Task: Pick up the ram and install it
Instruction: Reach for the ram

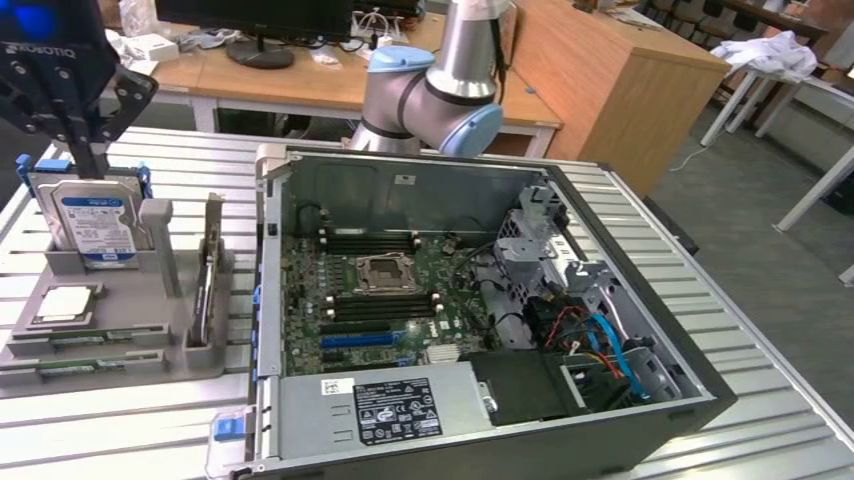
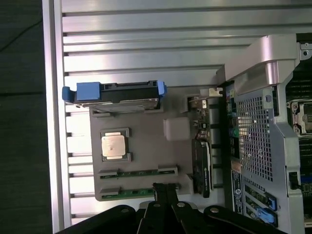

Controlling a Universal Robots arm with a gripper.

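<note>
nearest the exterior view's lens, on a ribbed metal surface [image 1: 120, 430]: one open computer case [image 1: 701, 400] lying on its side, with one power supply [image 1: 387, 405] inside, its black label too small to read. at the exterior view's left, just beside the case, one grey tray [image 1: 147, 345]. flat in its two front slots, both untouched: near ram stick [image 1: 74, 368] and far ram stick [image 1: 87, 341], green, parallel, close together. behind them one square silver processor [image 1: 67, 303], then one hard drive [image 1: 96, 225] upright between blue clips, its blue label unreadable. along the tray's case side, one dark board [image 1: 207, 280] standing on edge. hanging above the hard drive, clear of the tray, one black claw [image 1: 94, 165] marked "robotiq", fingers pressed together on nothing; from the wrist view, tips lined up over the near ram stick. inside the case, one green motherboard [image 1: 400, 320] with one bare socket [image 1: 384, 272]. farther back, one grey-and-blue robot arm [image 1: 441, 95], then wooden desks [image 1: 614, 90] and one monitor stand [image 1: 260, 52].
</note>
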